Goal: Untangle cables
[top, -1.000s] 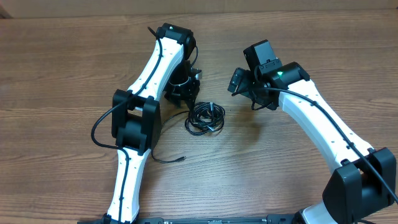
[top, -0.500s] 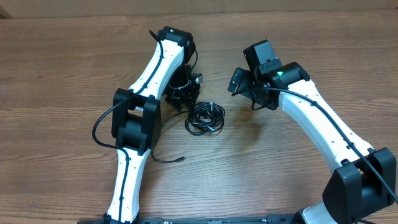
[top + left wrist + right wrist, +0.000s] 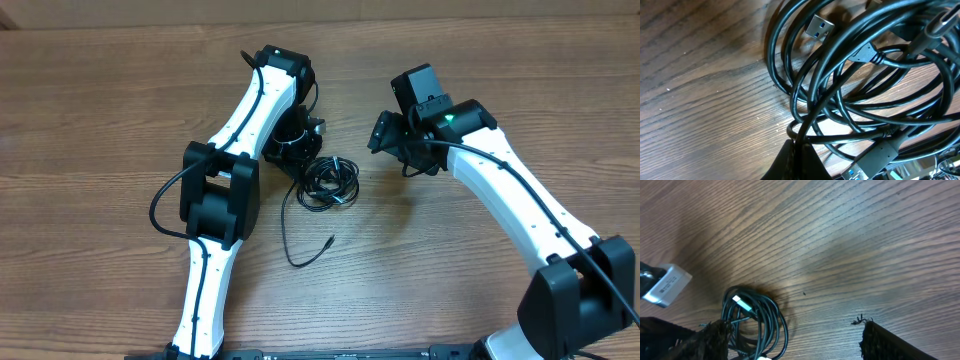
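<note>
The cables [image 3: 330,183] lie in one small black bundle in the middle of the wooden table [image 3: 100,120], between the two arms. One loose strand [image 3: 288,230] runs out of the bundle toward the near edge and curls round – its little plug end rests on the wood.

The left pincer [image 3: 300,158] is right at the left side of the bundle. It is pressed together, and up close a thin strand goes right into its dark tip, so it looks like it is pinching one. A silver plug [image 3: 819,27] pokes out of the loops.

The right pincer [image 3: 383,133] is spread wide and holds nothing – it hangs a little way off, to the right of the bundle.
</note>
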Action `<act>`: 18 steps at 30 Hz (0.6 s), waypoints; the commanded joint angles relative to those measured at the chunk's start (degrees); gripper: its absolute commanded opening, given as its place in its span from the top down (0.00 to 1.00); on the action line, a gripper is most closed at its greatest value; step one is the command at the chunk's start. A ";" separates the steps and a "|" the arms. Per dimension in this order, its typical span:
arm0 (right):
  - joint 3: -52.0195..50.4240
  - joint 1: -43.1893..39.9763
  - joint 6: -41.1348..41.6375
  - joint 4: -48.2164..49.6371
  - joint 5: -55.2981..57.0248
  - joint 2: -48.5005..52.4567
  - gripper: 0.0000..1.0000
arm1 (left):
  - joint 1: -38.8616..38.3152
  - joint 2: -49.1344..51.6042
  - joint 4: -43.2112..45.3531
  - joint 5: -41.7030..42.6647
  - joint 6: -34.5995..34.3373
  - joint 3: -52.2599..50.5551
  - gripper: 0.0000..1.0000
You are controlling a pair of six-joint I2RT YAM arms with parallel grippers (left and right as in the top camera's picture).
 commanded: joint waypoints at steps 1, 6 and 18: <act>-0.42 0.63 -0.04 1.38 -1.64 2.45 0.17 | -0.48 0.37 0.15 0.31 -1.84 0.33 0.96; -0.42 1.07 -2.40 4.39 -6.93 4.96 0.17 | -0.50 -0.22 -1.11 4.72 -1.62 3.10 0.96; -2.12 1.14 -4.52 6.36 -9.97 5.07 0.16 | -0.81 -4.28 -2.56 7.43 -4.24 13.57 0.96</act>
